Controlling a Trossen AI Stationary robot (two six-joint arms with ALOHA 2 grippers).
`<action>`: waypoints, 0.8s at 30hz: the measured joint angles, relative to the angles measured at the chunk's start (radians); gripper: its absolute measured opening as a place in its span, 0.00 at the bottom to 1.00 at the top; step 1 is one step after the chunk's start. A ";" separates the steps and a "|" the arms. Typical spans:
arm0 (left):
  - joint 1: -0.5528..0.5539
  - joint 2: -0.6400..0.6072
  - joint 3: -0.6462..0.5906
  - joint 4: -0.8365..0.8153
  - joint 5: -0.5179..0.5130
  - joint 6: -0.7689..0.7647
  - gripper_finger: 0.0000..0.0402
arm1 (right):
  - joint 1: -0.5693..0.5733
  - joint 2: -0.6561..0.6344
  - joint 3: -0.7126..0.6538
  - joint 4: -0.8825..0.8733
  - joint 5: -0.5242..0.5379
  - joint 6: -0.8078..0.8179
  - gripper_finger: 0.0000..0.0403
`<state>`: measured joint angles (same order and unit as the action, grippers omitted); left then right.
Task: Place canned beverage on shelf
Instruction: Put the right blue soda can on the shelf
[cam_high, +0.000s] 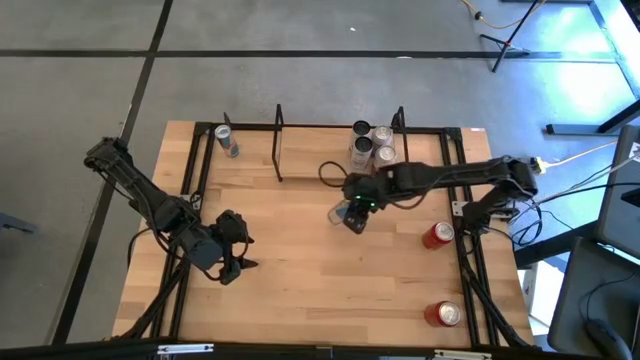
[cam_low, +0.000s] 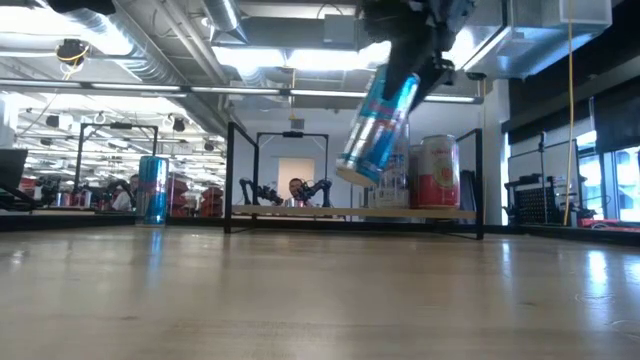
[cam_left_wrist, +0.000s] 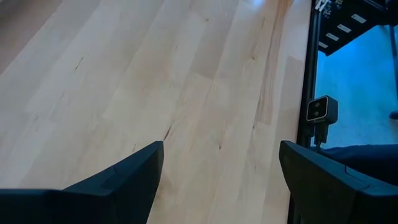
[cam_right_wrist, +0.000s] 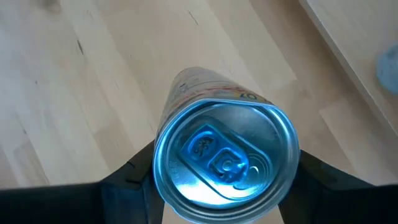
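Observation:
My right gripper (cam_high: 355, 212) is shut on a slim blue and silver can (cam_low: 378, 120), held above the middle of the table, in front of the shelf. The shelf (cam_high: 320, 165) is a light-wood plank at the table's far side with a black wire frame at each end (cam_high: 279, 140). Several cans (cam_high: 372, 145) stand on its right part. My left gripper (cam_high: 240, 256) is open and empty near the table's left front; its wrist view shows its fingers (cam_left_wrist: 124, 180) over bare wood. My right gripper pinches the can's upper end (cam_right_wrist: 163, 163), just below the top rim, between its two fingers (cam_right_wrist: 127, 180). The fingers slant down from above. The can is lifted clear of the table and hangs tilted below the fingers, its bottom (cam_low: 355, 172) toward the table's left.
A blue can (cam_high: 228, 140) stands on the table left of the shelf. Two red cans (cam_high: 438, 235) (cam_high: 445, 313) stand near the table's right edge. Black rails (cam_high: 195, 170) run along the table's sides. Bare wood lies between the two grippers.

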<state>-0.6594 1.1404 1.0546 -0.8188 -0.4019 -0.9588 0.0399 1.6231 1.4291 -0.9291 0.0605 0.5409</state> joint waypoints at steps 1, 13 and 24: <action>0.000 0.000 0.000 0.001 0.000 0.000 0.76 | 0.000 0.018 0.021 0.000 0.000 -0.006 0.52; 0.000 0.000 0.000 0.007 -0.012 0.000 0.76 | -0.002 0.158 0.077 -0.084 0.000 0.000 0.52; 0.000 0.000 0.000 0.017 -0.055 0.000 0.76 | -0.001 0.200 0.077 -0.096 -0.019 0.003 0.54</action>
<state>-0.6598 1.1404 1.0546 -0.8014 -0.4569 -0.9591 0.0390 1.8232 1.5059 -1.0247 0.0414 0.5438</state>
